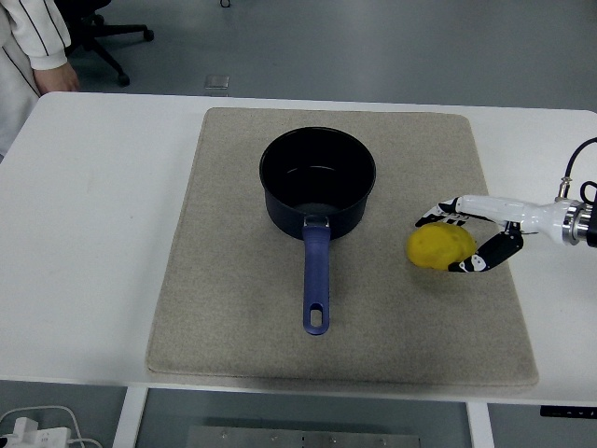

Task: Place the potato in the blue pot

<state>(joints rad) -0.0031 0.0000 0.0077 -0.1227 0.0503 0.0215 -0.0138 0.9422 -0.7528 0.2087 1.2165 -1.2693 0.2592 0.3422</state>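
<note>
The yellow potato (pixel 433 250) lies on the beige mat (pixel 233 308), to the right of the dark blue pot (pixel 284 217). The pot stands upright at the mat's middle, nothing inside it, its blue handle (pixel 316 280) pointing toward the near edge. My right hand (pixel 439 244) reaches in from the right edge and wraps the potato. Its fingers (pixel 437 220) lie across the potato's top and far side. The thumb (pixel 471 263) presses its lower right side. The potato rests on the mat. My left arm is out of view.
A person in a white striped sleeve (pixel 33 42) stands at the table's far left corner, with an office chair (pixel 107 37) behind. A white power strip with cables (pixel 33 431) lies on the floor at the lower left.
</note>
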